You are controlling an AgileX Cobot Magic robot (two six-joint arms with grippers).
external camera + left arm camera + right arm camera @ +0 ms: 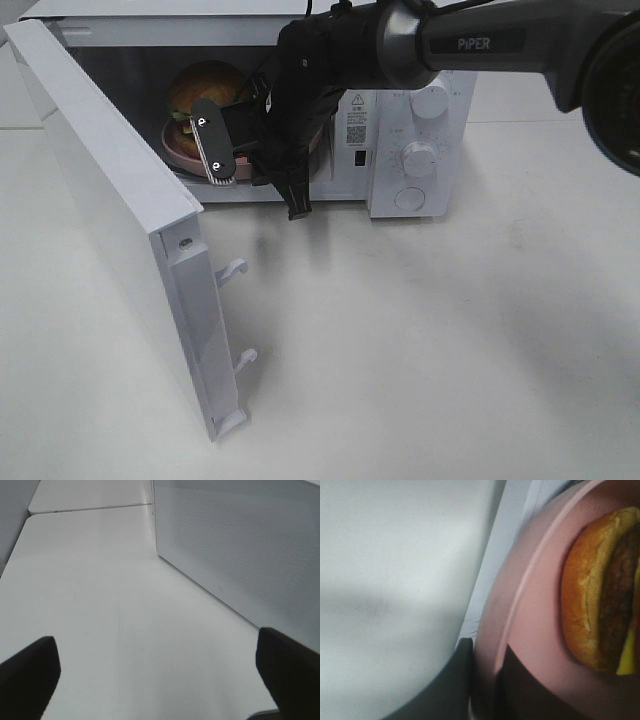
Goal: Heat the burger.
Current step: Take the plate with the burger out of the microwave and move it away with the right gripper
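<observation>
The white microwave stands on the table with its door swung wide open. Inside sits a pink plate carrying the burger: a glossy golden-brown bun, a dark patty and a sliver of yellow cheese (green lettuce frills at its edge). The right gripper is clamped on the plate's rim. The left gripper hangs over the bare table beside the door, jaws spread wide, holding nothing
</observation>
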